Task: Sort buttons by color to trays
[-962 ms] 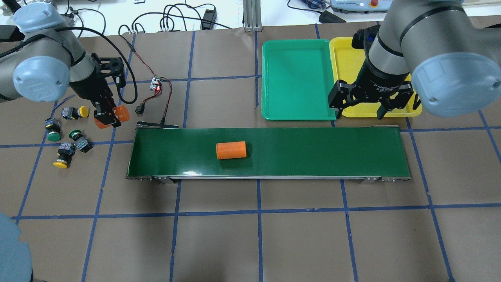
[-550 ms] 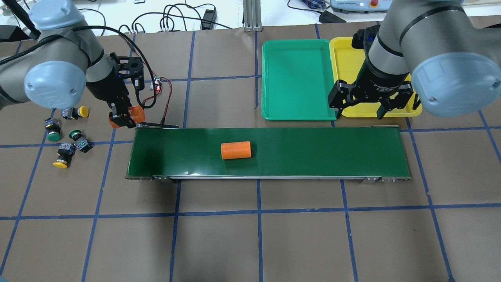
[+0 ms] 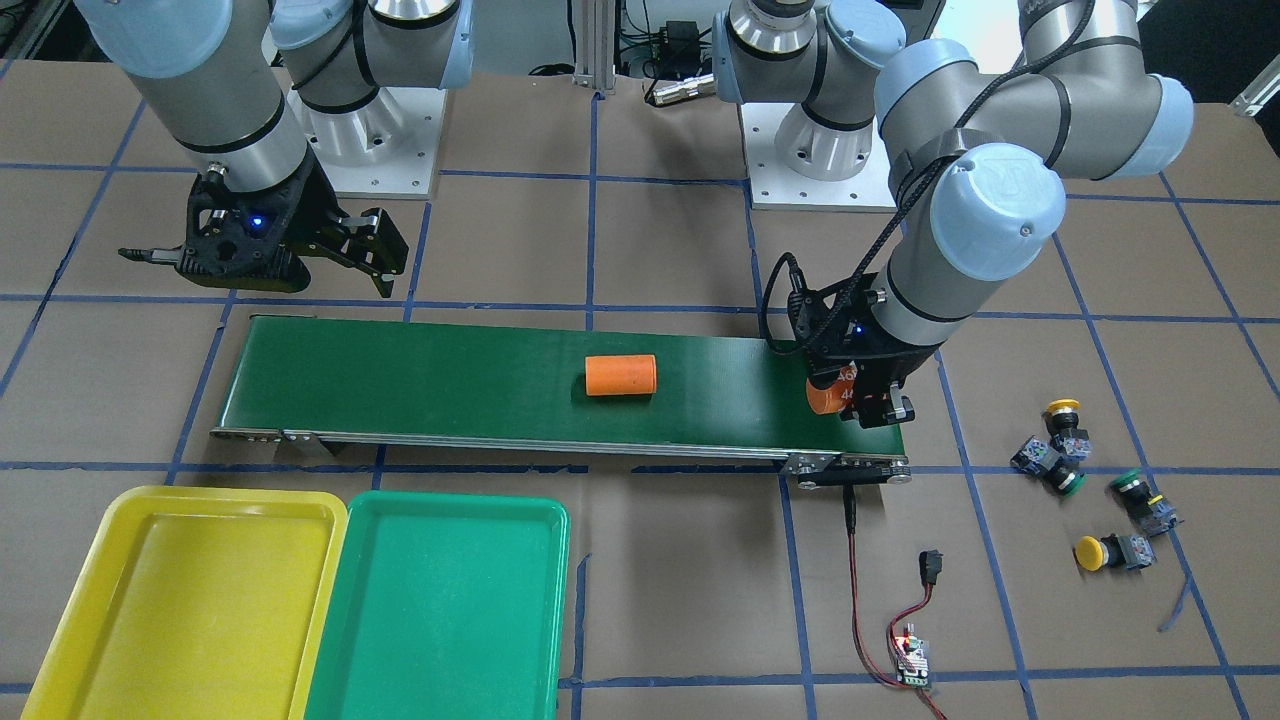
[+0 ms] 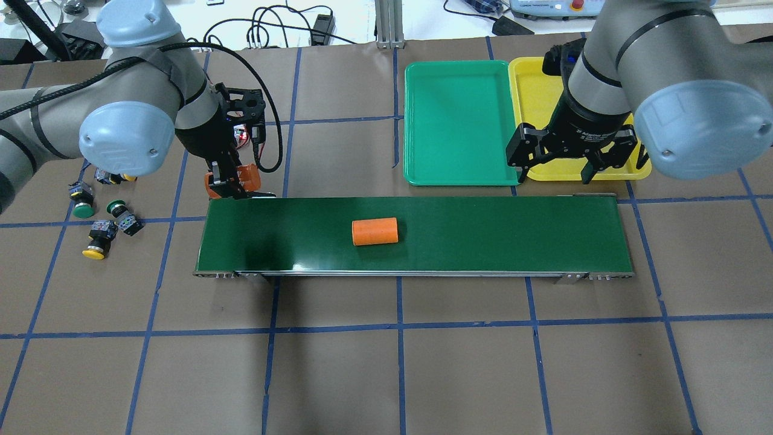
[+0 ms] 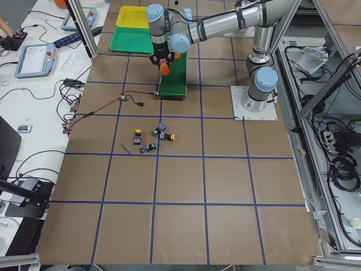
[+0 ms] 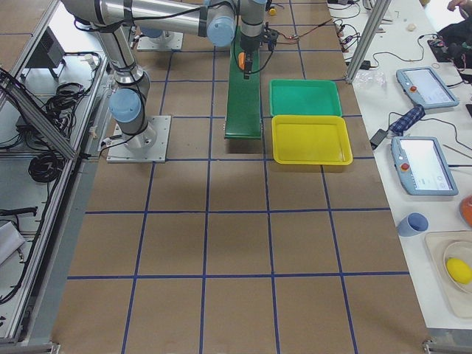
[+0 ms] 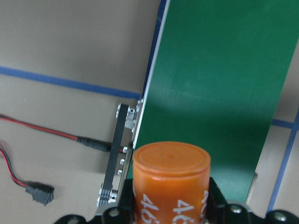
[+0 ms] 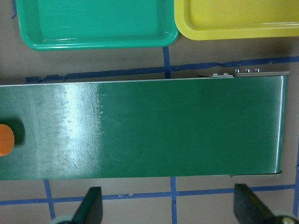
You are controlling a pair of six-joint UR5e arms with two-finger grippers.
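Grips an orange cylinder [image 4: 243, 176] in the left gripper [image 4: 228, 183], left of centre in the overhead view, at the left end of the conveyor belt [image 4: 495, 235]. Holds the right gripper [image 4: 554, 174] spread wide and empty at upper right, over the conveyor belt beside the green tray [image 4: 459, 121] and yellow tray [image 4: 530, 90]. Shows all four buttons [image 4: 101, 231] loose on the table [image 4: 423, 362] at far left, well apart from both trays.

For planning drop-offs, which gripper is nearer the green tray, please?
Right. The right gripper hovers above the conveyor end by the green tray; the left gripper, the opposite end.
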